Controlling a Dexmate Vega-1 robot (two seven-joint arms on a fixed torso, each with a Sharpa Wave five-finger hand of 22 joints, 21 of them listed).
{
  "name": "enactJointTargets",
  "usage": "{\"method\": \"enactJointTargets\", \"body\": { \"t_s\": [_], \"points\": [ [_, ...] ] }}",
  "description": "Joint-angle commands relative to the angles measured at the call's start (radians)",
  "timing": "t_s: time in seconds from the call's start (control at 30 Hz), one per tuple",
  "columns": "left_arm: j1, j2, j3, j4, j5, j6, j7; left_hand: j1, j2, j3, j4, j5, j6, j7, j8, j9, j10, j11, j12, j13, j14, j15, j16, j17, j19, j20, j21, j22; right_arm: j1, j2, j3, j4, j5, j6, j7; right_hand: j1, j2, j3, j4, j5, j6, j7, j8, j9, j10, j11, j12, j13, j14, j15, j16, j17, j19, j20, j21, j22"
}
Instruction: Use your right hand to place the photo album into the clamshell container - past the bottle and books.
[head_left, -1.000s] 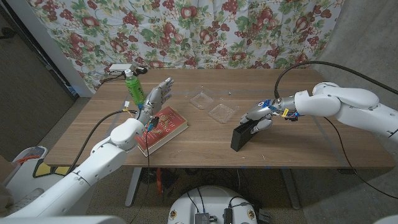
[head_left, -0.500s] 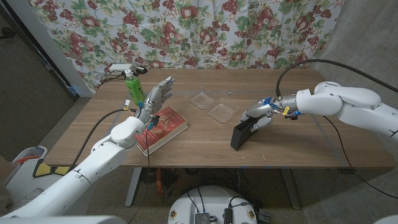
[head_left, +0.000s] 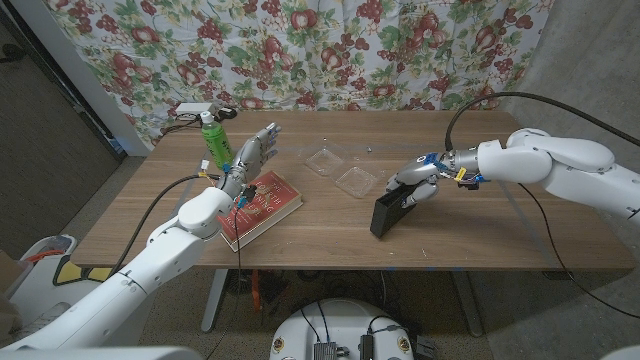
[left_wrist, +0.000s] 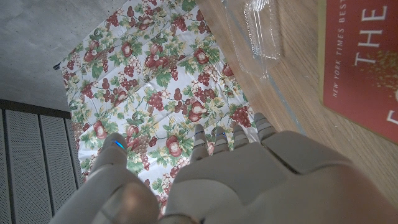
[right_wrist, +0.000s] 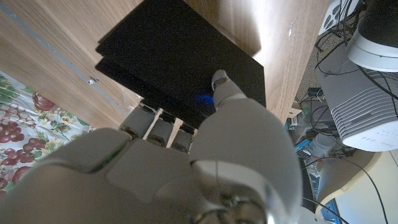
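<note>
The black photo album stands on its edge, tilted, at the table's right-middle. My right hand grips its upper end. In the right wrist view the thumb presses on the album's face and the fingers curl behind its edge. The clear clamshell container lies open just left of and beyond the album, also seen as clear plastic. My left hand hangs open above the red book, fingers spread, next to the green bottle.
A white power strip lies at the back left by the floral curtain. The red book's cover shows in the left wrist view. Bare wooden table stretches right of and in front of the album.
My right hand has shifted slightly left and up, and the album has tipped a little with it. The left arm has not moved.
</note>
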Motion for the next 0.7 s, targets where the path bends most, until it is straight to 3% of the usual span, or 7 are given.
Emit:
{"method": "enactJointTargets", "body": {
  "t_s": [0.03, 0.7],
  "points": [
    [0.001, -0.002, -0.005, -0.003, 0.002, -0.020, -0.006, -0.002, -0.002, -0.001, 0.001, 0.000, 0.009, 0.001, -0.003, 0.004, -0.004, 0.004, 0.003, 0.002, -0.062, 0.006, 0.005, 0.004, -0.002, 0.000, 0.004, 0.003, 0.009, 0.001, 0.013, -0.010, 0.022, -0.025, -0.002, 0.008, 0.000, 0.006, -0.004, -0.002, 0.006, -0.001, 0.008, 0.006, 0.012, -0.003, 0.012, 0.006, 0.011, -0.184, -0.006, 0.007, 0.010, -0.143, 0.013, 0.003],
    [0.007, -0.004, -0.005, -0.016, 0.016, -0.026, 0.006, -0.001, -0.003, -0.002, 0.000, 0.000, 0.009, 0.000, -0.003, 0.004, -0.003, 0.004, 0.003, 0.002, -0.062, 0.006, 0.005, 0.004, -0.001, 0.001, 0.005, 0.003, -0.009, -0.031, 0.074, -0.067, 0.044, -0.102, -0.037, 0.017, -0.008, 0.000, -0.008, -0.003, 0.009, 0.004, 0.015, 0.025, 0.015, -0.002, 0.022, 0.020, 0.027, -0.184, -0.016, 0.027, 0.007, -0.142, 0.038, 0.008]
  ]
}}
